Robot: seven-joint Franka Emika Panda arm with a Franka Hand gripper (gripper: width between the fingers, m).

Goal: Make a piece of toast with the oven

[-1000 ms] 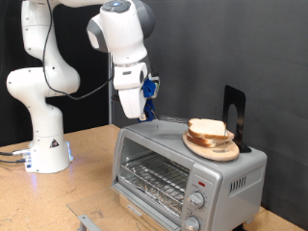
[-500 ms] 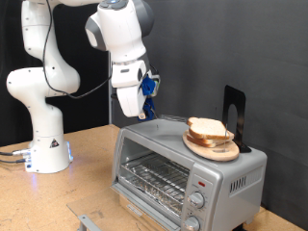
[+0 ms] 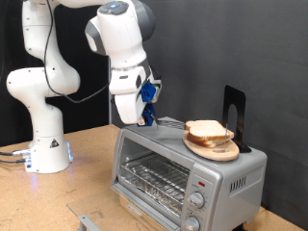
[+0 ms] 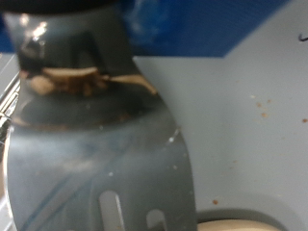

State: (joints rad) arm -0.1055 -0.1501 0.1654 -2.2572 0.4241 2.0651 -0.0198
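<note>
The piece of toast [image 3: 207, 129], stacked pale slices with a tan crust, lies on a round wooden plate [image 3: 216, 150] on top of the silver oven [image 3: 144, 149]. The oven's glass door is open and its wire rack shows behind it. My gripper [image 3: 144, 114] hangs over the oven's top at the exterior view's left end. It is shut on a grey slotted spatula [image 3: 170, 121] whose blade points toward the plate, just above the oven top. In the wrist view the spatula [image 4: 96, 154] fills the frame over the oven top [image 4: 250, 106], with a pale rounded edge [image 4: 236, 224] just beyond its tip.
A black upright stand [image 3: 234, 114] sits on the oven behind the plate. Round knobs [image 3: 197, 200] line the oven's front on the exterior view's right. The arm's white base [image 3: 43, 154] stands on the wooden table at the left. A small metal piece [image 3: 89, 221] lies at the bottom edge.
My gripper has moved a little with the spatula, staying at about the same height. The top slice of toast has shifted a little; the plate has not moved.
</note>
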